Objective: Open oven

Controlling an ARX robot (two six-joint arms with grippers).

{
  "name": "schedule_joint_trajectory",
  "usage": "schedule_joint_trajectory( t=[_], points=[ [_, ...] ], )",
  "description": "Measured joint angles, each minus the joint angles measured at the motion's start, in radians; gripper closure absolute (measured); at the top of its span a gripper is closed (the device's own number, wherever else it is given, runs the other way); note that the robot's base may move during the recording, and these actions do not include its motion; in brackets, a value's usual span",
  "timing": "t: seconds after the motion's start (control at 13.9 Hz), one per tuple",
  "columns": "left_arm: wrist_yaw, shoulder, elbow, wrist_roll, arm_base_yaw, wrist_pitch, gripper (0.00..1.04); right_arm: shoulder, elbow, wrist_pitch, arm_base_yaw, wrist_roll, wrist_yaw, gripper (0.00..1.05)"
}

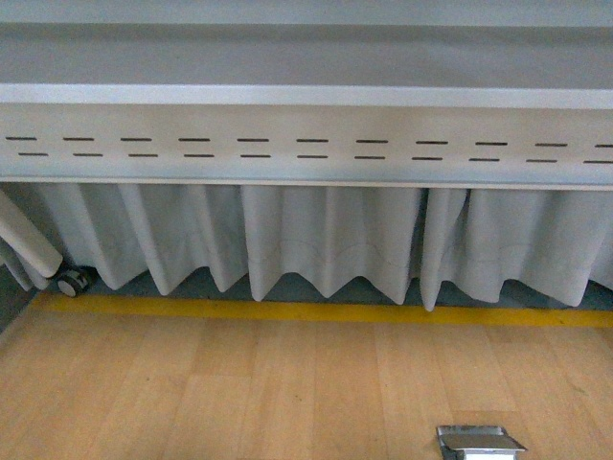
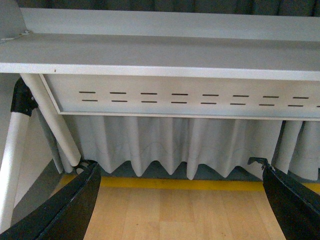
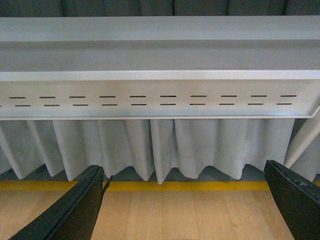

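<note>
The oven is out of view in all three views. In the left wrist view my left gripper is open, its black fingers spread wide over bare wooden floor with nothing between them. The right wrist view shows my right gripper open the same way, its dark fingers far apart and empty. Neither arm shows in the front view.
A grey table with a slotted front panel spans the view ahead, and a white pleated curtain hangs under it. A yellow line crosses the wooden floor. A table leg with a caster stands at left. A small metal box lies at lower right.
</note>
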Motion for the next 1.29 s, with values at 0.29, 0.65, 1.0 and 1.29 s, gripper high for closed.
schedule_joint_trajectory(
  t=[0.29,0.65,1.0,1.29],
  points=[
    [0.000,0.000,0.000,0.000,0.000,0.000,0.07,0.000,0.000,0.000,0.000,0.000,0.000,0.06],
    [0.000,0.000,0.000,0.000,0.000,0.000,0.07,0.000,0.000,0.000,0.000,0.000,0.000,0.06],
    [0.000,0.000,0.000,0.000,0.000,0.000,0.07,0.000,0.000,0.000,0.000,0.000,0.000,0.06],
    [0.000,0.000,0.000,0.000,0.000,0.000,0.07,0.000,0.000,0.000,0.000,0.000,0.000,0.06]
  ],
)
